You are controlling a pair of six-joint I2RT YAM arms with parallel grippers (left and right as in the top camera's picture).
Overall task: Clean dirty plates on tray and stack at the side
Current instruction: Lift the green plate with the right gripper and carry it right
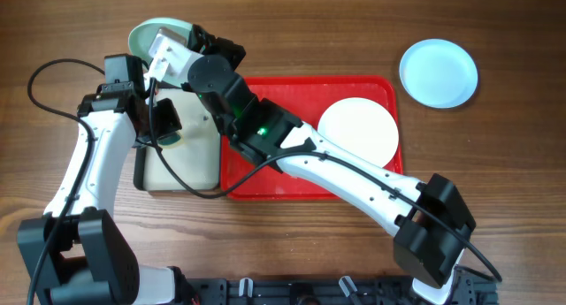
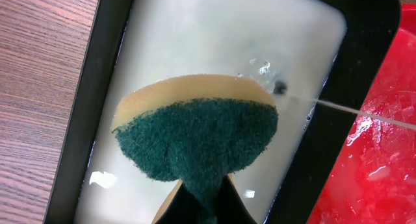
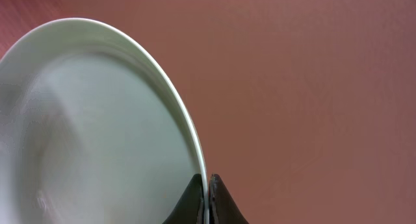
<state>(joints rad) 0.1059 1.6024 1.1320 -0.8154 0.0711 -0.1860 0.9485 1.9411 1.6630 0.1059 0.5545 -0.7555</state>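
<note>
Brown wooden table (image 1: 354, 22) is carrying the tray (image 1: 292, 186) at its centre, with a cream tray (image 1: 190, 155) touching its left edge. The white plate (image 1: 357, 131) is lying flat in the right half of the tray. A blue plate (image 1: 438, 72) is sitting on the table just beyond the tray's far right corner.

Your right arm (image 1: 354, 177) is stretching diagonally from the near right, crossing over the tray toward the far left. Your right hand (image 3: 207, 198) is pinching the rim of the aqua plate (image 1: 150, 35), its two fingers closed tight on the thin edge with only the rim between them. You are holding that plate tilted, off the table, past the far end of the cream tray.

Your left arm (image 1: 93, 155) is rising along the left side and bending inward, so your left hand (image 2: 198, 208) is pointing down over the cream tray. Its fingers are clamped on a sponge (image 2: 195, 126), green scrubbing face toward the wrist camera and yellow foam showing along its top edge. The sponge is hanging over milky water in the cream tray; whether it is touching the water, you cannot tell.
</note>
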